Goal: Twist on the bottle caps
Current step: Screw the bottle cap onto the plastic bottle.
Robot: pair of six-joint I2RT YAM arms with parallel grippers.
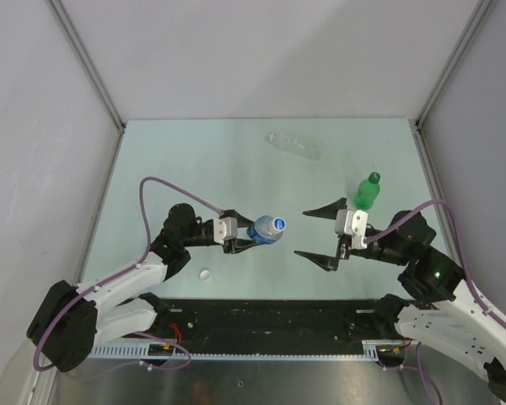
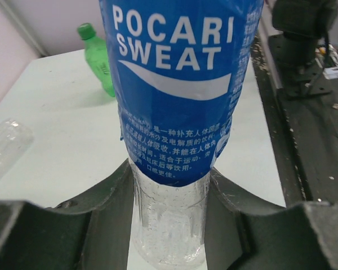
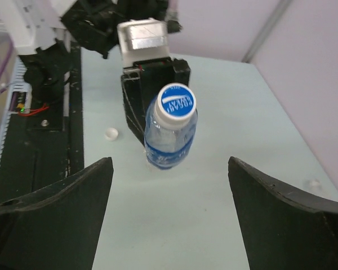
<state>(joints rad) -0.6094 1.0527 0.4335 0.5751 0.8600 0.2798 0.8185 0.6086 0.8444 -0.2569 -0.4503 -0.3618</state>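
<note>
I see pale grey walls [image 1: 261, 51] shutting in the space on three sides, with a thin metal post [image 1: 84, 59] running up each back corner. The table [image 1: 194, 160] is flat and a soft blue-green. A black rail [image 1: 270, 316] runs along its near edge, where my two arms are bolted on.

The left arm [image 1: 126, 283] reaches in from the left side and the right arm [image 1: 455, 304] from the right side.

The left gripper [image 1: 246, 233] is partly closed, and its two fingers press on the clear lower part of the bottle with the blue label [image 1: 266, 229]. That bottle is held in the air above the middle of the table with its top up. Its bottom does not touch the table. Its cap [image 3: 177, 102] is on the neck, white with a blue top.

The right gripper [image 1: 301, 233] is wide open and holds nothing. It faces the held bottle from just beside it and does not touch it.

The green bottle [image 1: 368, 192] stands up on the right side of the table, close behind the right gripper. Its green cap [image 1: 373, 177] is on.

The clear bottle [image 1: 293, 144] lies on its side far back on the table, well apart from both grippers.

One small white cap [image 1: 205, 274] lies loose on the table near the front edge, near the left arm.
</note>
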